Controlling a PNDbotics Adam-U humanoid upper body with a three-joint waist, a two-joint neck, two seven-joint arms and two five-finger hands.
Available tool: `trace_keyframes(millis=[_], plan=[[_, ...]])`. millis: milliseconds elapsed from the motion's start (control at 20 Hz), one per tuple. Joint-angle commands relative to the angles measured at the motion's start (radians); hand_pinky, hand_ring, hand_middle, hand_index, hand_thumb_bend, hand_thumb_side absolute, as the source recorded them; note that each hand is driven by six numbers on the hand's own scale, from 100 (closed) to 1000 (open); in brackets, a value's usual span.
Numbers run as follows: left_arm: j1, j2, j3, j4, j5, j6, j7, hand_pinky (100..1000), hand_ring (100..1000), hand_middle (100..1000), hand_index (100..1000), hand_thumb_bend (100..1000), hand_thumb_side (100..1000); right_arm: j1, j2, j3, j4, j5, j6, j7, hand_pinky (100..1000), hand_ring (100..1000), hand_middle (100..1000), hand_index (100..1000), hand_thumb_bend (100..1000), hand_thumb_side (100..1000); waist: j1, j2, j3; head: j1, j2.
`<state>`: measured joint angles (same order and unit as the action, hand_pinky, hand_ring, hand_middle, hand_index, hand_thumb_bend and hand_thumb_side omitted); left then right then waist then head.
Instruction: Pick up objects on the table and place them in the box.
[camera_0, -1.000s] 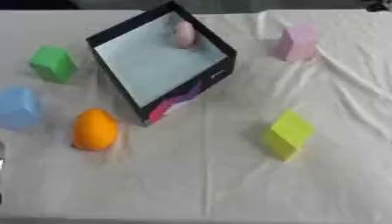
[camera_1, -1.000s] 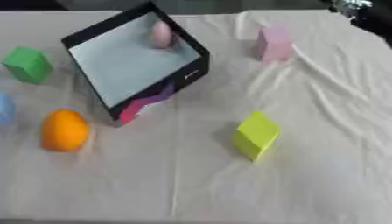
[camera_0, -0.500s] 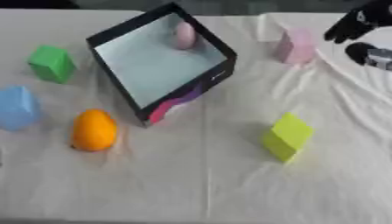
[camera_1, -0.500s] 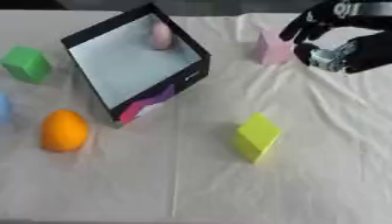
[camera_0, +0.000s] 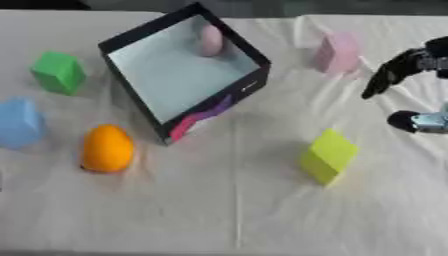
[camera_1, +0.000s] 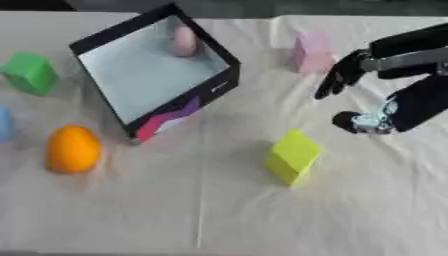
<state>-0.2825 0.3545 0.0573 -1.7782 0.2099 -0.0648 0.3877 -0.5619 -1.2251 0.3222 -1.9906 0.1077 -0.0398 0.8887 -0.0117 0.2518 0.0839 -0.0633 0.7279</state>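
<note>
Right hand (camera_1: 385, 95) moved in, open, between pink block (camera_1: 311, 52), yellow-green cube (camera_1: 292, 156).

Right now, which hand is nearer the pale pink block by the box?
Right. The right hand hovers open just right of the pale pink block; the left hand shows in neither view.

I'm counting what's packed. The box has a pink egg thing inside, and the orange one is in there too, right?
Not quite. The pink egg thing is in the box, but the orange one lies on the table outside it, near the box's lower left corner. The left eye view shows this.
</note>
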Motion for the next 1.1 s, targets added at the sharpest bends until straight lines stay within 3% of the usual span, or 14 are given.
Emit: trace_keyframes(millis=[50, 400, 600, 1100], plan=[[-0.01, 0.029, -0.003, -0.008, 0.0, 0.0, -0.007, 821, 768, 796, 808, 175, 716, -0.004, -0.041, 0.002, -0.009, 0.053, -0.052, 0.007, 875, 870, 849, 896, 293, 675, -0.012, -0.013, -0.001, -0.002, -0.006], [-0.01, 0.029, -0.006, -0.008, 0.001, 0.0, -0.011, 822, 769, 797, 808, 171, 718, -0.021, -0.009, 0.027, -0.009, 0.1, -0.098, -0.058, 877, 875, 860, 933, 471, 460, -0.01, -0.012, 0.0, -0.005, -0.007], [-0.011, 0.028, -0.012, -0.007, 0.002, 0.002, -0.016, 821, 769, 796, 808, 168, 720, -0.054, 0.024, 0.062, -0.009, 0.147, -0.113, -0.102, 879, 871, 847, 932, 472, 387, -0.01, -0.012, 0.001, -0.006, -0.004], [-0.011, 0.025, -0.011, -0.009, 0.004, 0.002, -0.016, 821, 771, 794, 808, 168, 720, -0.116, 0.125, 0.152, 0.019, 0.253, -0.066, -0.131, 874, 863, 832, 909, 461, 365, -0.006, -0.01, 0.004, -0.007, -0.002]])
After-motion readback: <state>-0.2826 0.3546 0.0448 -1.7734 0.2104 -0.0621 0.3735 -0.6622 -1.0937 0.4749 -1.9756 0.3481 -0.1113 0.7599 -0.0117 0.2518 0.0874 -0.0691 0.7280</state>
